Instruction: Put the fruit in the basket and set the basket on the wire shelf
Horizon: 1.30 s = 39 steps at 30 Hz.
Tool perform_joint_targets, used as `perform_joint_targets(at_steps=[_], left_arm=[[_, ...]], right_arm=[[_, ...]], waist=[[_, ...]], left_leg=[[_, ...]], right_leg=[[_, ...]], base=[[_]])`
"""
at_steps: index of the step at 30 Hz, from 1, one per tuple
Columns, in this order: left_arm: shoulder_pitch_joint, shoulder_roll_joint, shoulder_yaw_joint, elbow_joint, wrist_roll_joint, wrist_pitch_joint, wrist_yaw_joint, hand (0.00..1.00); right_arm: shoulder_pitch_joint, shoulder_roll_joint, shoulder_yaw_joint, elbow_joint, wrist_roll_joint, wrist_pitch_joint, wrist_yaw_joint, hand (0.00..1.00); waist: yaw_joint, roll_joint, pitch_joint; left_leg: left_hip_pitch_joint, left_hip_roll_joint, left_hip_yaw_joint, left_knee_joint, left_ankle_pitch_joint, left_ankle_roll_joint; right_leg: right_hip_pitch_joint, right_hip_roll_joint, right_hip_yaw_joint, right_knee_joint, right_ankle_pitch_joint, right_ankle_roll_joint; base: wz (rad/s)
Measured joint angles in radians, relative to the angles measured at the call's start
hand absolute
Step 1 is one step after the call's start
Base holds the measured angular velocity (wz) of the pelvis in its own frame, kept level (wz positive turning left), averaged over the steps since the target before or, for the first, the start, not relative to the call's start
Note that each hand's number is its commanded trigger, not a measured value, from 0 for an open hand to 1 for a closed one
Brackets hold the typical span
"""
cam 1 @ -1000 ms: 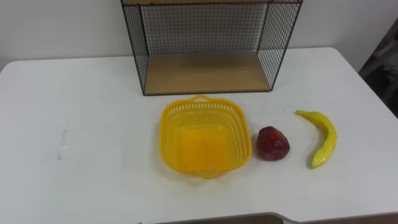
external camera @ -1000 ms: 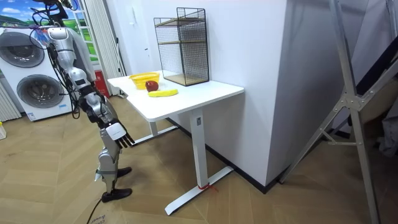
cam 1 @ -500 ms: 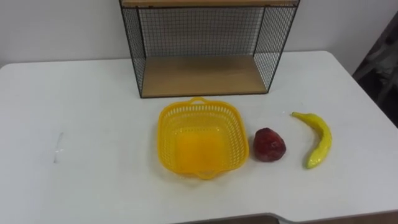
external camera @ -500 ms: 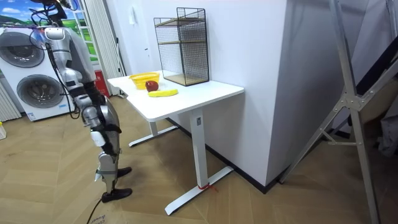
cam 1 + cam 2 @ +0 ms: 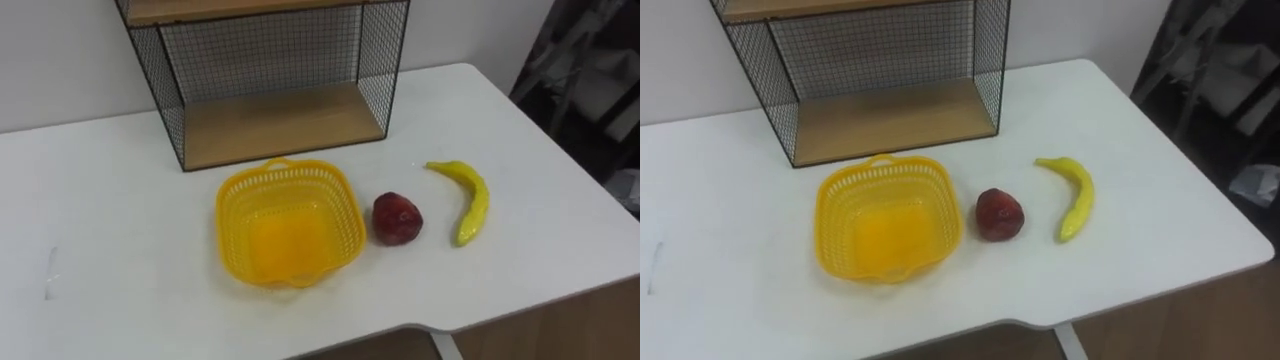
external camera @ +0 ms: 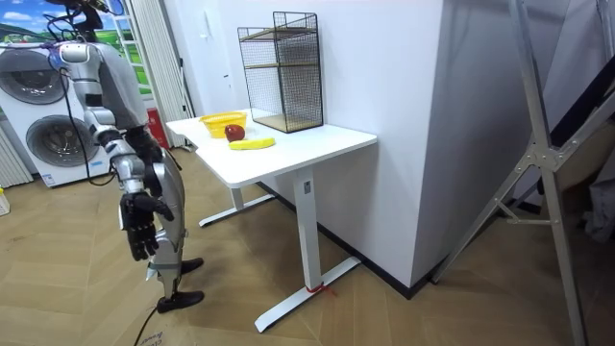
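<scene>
Nothing done yet: basket (image 5: 229, 216) empty, both fruits loose on the table (image 5: 120, 230).
The basket sits at frame centre, the red fruit (image 5: 398, 218) just beside its right edge and the banana (image 5: 472, 203) farther right, apart from both. The shelf (image 5: 280, 125) stands at upper centre, its lower board bare. In the room view the robot stands off the table's end, right hand (image 6: 142, 223) hanging low, fingers slack, holding nothing. Every step remains.

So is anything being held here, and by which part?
Nothing is held. The basket, red fruit and banana lie on the table, and the right robot hand hangs open beside the robot.
</scene>
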Motion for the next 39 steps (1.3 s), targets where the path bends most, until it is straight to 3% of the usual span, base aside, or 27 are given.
perform_joint_targets(at_steps=[4, 6, 9, 13, 18, 26, 30, 39], left_arm=[[0.012, 0.004, -0.015, -0.025, 0.004, 0.0, -0.001, 0.0], [0.01, 0.007, -0.019, -0.042, 0.005, 0.001, -0.006, 0.0], [0.01, 0.013, -0.057, -0.049, 0.005, 0.0, -0.008, 0.0], [0.007, 0.013, -0.098, -0.054, 0.031, -0.003, -0.018, 0.0], [-0.003, 0.012, -0.121, -0.059, 0.043, -0.005, -0.033, 0.0], [-0.001, 0.012, -0.183, -0.077, 0.041, -0.021, -0.037, 0.0], [0.001, 0.01, -0.216, -0.075, 0.042, -0.022, -0.037, 0.0], [0.004, 0.012, -0.239, -0.074, 0.043, -0.022, -0.036, 0.0]], right_arm=[[-0.005, -0.002, 0.004, -0.259, -0.296, -0.033, -0.19, 0.0], [-0.025, -0.018, 0.021, -0.391, -0.487, -0.042, -0.295, 0.0], [-0.05, -0.059, 0.083, -0.49, -0.681, -0.049, -0.364, 0.0], [-0.047, -0.068, 0.156, -0.631, -0.831, -0.057, -0.367, 0.0], [-0.047, -0.082, 0.262, -0.705, -0.899, -0.073, -0.262, 0.0], [-0.045, -0.082, 0.489, -0.719, -0.903, -0.072, 0.011, 0.0], [-0.045, -0.082, 0.597, -0.718, -0.959, -0.07, 0.118, 0.0], [-0.03, -0.081, 0.712, -0.718, -1.055, -0.067, 0.242, 0.0]], waist=[[0.001, -0.003, 0.0], [0.009, -0.009, 0.0037], [0.013, -0.017, 0.0081], [0.043, -0.023, 0.0076], [0.081, -0.014, 0.0073], [0.117, -0.001, 0.0156], [0.124, -0.002, 0.0147], [0.142, -0.003, 0.0082]], left_leg=[[-0.022, 0.001, 0.002, 0.001, 0.001, 0.0], [-0.032, 0.001, 0.002, -0.003, 0.004, 0.0], [-0.04, 0.002, 0.002, -0.004, 0.005, 0.0], [-0.042, 0.003, 0.008, -0.013, 0.006, -0.001], [-0.038, 0.003, 0.009, -0.015, 0.007, -0.002], [-0.021, 0.003, 0.003, -0.022, 0.007, -0.002], [-0.022, 0.003, 0.002, -0.023, 0.007, -0.002], [0.003, 0.004, 0.001, -0.022, 0.007, -0.002]], right_leg=[[-0.026, 0.001, 0.002, 0.008, 0.0, 0.0], [-0.044, 0.001, 0.006, 0.018, 0.0, 0.0], [-0.053, 0.001, 0.004, 0.018, 0.001, -0.001], [-0.065, 0.003, 0.013, 0.019, 0.001, -0.002], [-0.067, 0.003, 0.013, 0.018, 0.001, -0.002], [-0.052, 0.003, 0.022, 0.015, 0.001, -0.002], [-0.054, 0.004, 0.018, 0.016, 0.001, -0.002], [-0.026, 0.003, 0.007, 0.013, 0.001, -0.002]], base=[[0.0], [0.0], [0.0], [-0.05], [0.0], [0.01], [0.01], [0.01]])
